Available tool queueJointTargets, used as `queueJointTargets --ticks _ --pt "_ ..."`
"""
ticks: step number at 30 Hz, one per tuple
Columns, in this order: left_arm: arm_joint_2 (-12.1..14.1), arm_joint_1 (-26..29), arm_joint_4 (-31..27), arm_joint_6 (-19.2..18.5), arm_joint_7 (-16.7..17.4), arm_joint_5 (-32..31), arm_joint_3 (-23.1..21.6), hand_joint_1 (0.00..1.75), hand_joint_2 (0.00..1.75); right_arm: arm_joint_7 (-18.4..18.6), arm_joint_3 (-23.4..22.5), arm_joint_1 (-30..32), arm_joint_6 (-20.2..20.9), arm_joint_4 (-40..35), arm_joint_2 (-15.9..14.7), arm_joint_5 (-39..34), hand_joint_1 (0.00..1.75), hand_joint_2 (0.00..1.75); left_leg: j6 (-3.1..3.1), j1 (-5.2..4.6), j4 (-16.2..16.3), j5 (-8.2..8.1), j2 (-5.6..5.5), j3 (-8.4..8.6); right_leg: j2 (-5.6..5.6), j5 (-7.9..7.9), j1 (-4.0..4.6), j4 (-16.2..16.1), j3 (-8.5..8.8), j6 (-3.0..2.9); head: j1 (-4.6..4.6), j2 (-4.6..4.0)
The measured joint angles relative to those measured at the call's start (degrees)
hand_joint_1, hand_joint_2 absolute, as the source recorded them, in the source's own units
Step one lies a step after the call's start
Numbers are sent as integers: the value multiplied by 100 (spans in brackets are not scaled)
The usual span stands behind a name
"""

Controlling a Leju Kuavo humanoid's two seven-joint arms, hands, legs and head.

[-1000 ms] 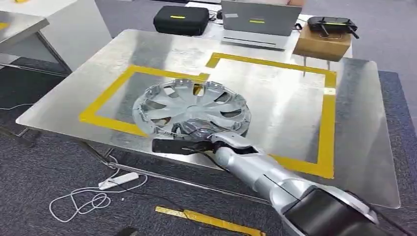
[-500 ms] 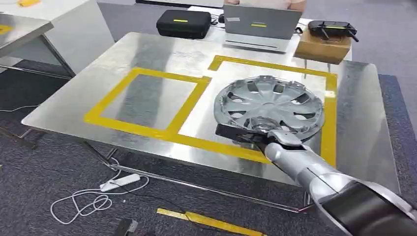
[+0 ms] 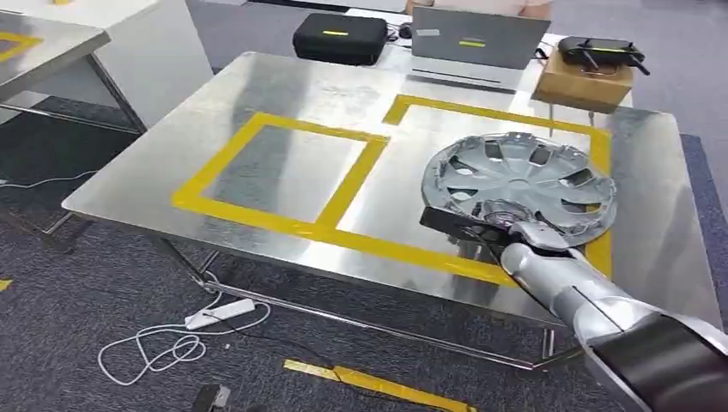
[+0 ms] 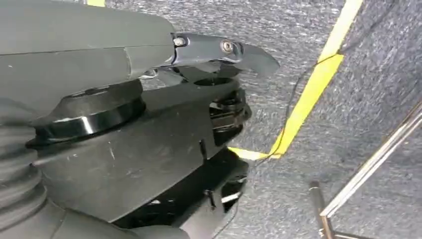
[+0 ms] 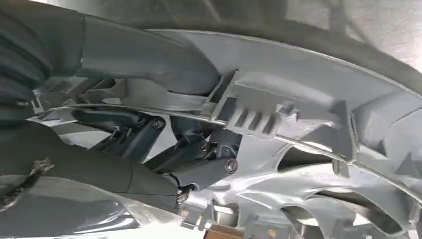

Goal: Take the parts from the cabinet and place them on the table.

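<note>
Where yellow tape frames brushed steel, right hand [image 3: 481, 227] gripping round, spoked silver hubcap [image 3: 520, 178] rim.

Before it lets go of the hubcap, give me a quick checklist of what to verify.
1. Right hand grips the hubcap at its near rim: ok.
2. Hubcap over the table's right yellow square: ok.
3. Hubcap fully inside the tape: not ok, its right edge overlaps the line.
4. Hubcap resting flat on the table: cannot tell.
5. Laptop and cardboard box clear of the hubcap: ok.
</note>
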Motion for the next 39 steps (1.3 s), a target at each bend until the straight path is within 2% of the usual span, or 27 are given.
queueJointTargets --ticks 2,3,4,5,7,8,9,10,11,13,14,15,18,20,21,23,24,25,26,28,29,30,33,35,36,38,39 --pt "-6 5 0 17 57 0 9 0 175 -35 -11 5 2 2 0 24 175 175 -53 19 -14 33 18 -12 17 31 12 -1 -11 4 7 0" --pt "-4 1 0 24 59 0 11 0 175 -35 -22 -4 4 2 2 28 0 0 -74 6 -23 41 19 -6 19 65 -4 -51 -1 -5 2 0" --pt "13 -4 0 50 80 0 11 0 175 -37 -35 -2 4 2 17 41 0 0 -99 4 23 -2 15 -18 -3 127 -76 -119 43 12 6 0" --pt "15 -3 0 83 122 0 13 0 175 -50 -42 -4 7 2 39 61 0 0 -159 2 186 -163 15 -83 -1 137 -85 -145 54 -5 -22 0" --pt "37 8 0 158 221 4 17 0 175 -100 -48 -4 11 2 83 107 0 0 -246 58 991 -618 19 -421 -8 143 -102 -141 41 -12 -31 0" --pt "55 18 0 190 253 35 28 0 175 -131 -52 -4 15 7 87 131 0 0 -280 87 1402 -778 21 -595 -10 143 -105 -139 36 -12 -22 0" --pt "63 34 0 279 264 63 57 0 175 -163 -61 -6 11 7 105 157 0 0 -309 113 1650 -824 23 -694 -7 143 -108 -135 34 -11 -31 0" --pt "59 48 0 409 256 92 85 0 175 -219 -72 -4 0 7 116 188 0 0 -326 134 1601 -724 26 -658 -1 141 -114 -133 39 -7 -26 0" --pt "41 55 0 602 238 120 131 0 175 -300 -81 -2 -35 9 122 219 0 0 -335 149 1309 -514 28 -513 8 134 -120 -125 41 4 -29 0" --pt "-9 61 0 966 227 133 168 0 175 -441 -103 -4 -164 7 129 269 0 0 -335 164 299 -13 32 -29 23 104 -138 -83 47 52 -26 0" --pt "-37 65 2 1021 227 133 186 0 175 -466 -114 -6 -212 9 131 286 0 0 -317 161 61 -67 27 100 30 86 -127 -68 27 86 -26 0" --pt "-61 59 4 1060 227 133 210 0 175 -485 -136 -22 -230 9 133 299 0 0 -269 147 -35 -71 22 91 54 77 -100 -12 -23 123 -31 0" --pt "-111 73 7 1280 314 129 282 0 175 -579 -173 -17 -397 7 149 345 0 0 -152 120 -6 -65 27 56 57 111 -117 -54 -39 219 -26 0" --pt "-133 58 7 1476 400 109 295 0 175 -638 -221 -25 -599 -9 149 369 0 0 -59 160 -72 -26 36 83 69 -48 -130 93 -152 271 -2 0" --pt "-140 51 7 1548 422 96 299 0 175 -653 -240 -49 -713 -11 149 391 0 0 -23 160 -72 -24 40 75 74 -252 -132 453 -317 287 33 0" --pt "-153 48 7 1613 454 64 301 0 175 -686 -240 -39 -743 -11 153 411 0 0 -15 156 -71 -27 39 68 75 -646 -143 1434 -777 321 33 0" --pt "-155 49 7 1622 461 61 302 0 175 -695 -240 -9 -743 -11 151 411 0 0 -14 156 -69 -28 32 69 77 -722 -147 1774 -952 332 35 0" --pt "-155 55 7 1648 478 55 304 0 175 -695 -240 12 -771 -11 151 417 0 0 -14 156 -69 -28 19 74 76 -638 -158 1797 -993 332 37 0" --pt "-157 55 7 1714 514 41 306 0 175 -688 -249 14 -851 -11 151 424 0 0 -15 156 -65 -29 5 77 75 -429 -168 1546 -893 331 33 0" --pt "-179 47 7 1898 660 -13 308 0 175 -693 -326 -5 -1229 -57 144 446 0 0 -38 157 -61 -44 0 98 72 95 -188 546 -430 318 33 0" --pt "-195 44 7 2020 770 -53 308 0 175 -693 -376 -32 -1474 -99 127 494 0 0 -66 151 -61 -58 2 103 68 187 -195 111 -241 323 35 0" --pt "-199 32 7 2143 873 -102 306 0 175 -680 -393 -94 -1702 -140 107 559 0 0 -96 106 -28 -62 1 67 79 128 -165 -4 -114 311 35 0" --pt "-214 32 9 2415 1153 -225 306 0 175 -658 -485 -235 -2004 -288 -50 653 0 0 -165 117 -47 -21 8 53 100 127 -153 25 -160 232 24 0" --pt "-212 16 9 2639 1432 -359 302 0 175 -638 -577 -415 -2013 -503 -184 734 0 0 -234 114 60 -147 16 6 92 158 -204 -7 -142 150 13 0" --pt "-210 10 9 2732 1553 -406 297 0 175 -632 -640 -525 -2000 -620 -275 763 0 0 -260 119 332 -335 25 -101 88 158 -205 -7 -142 106 -26 0" --pt "-192 11 9 2798 1641 -444 299 0 175 -629 -737 -714 -1884 -807 -391 813 0 0 -286 132 1305 -778 28 -513 90 154 -195 -6 -140 90 -20 0" --pt "-190 11 9 2802 1657 -461 299 0 175 -629 -778 -750 -1842 -896 -442 835 0 0 -285 132 1692 -887 28 -686 94 153 -186 -5 -137 89 -20 0"
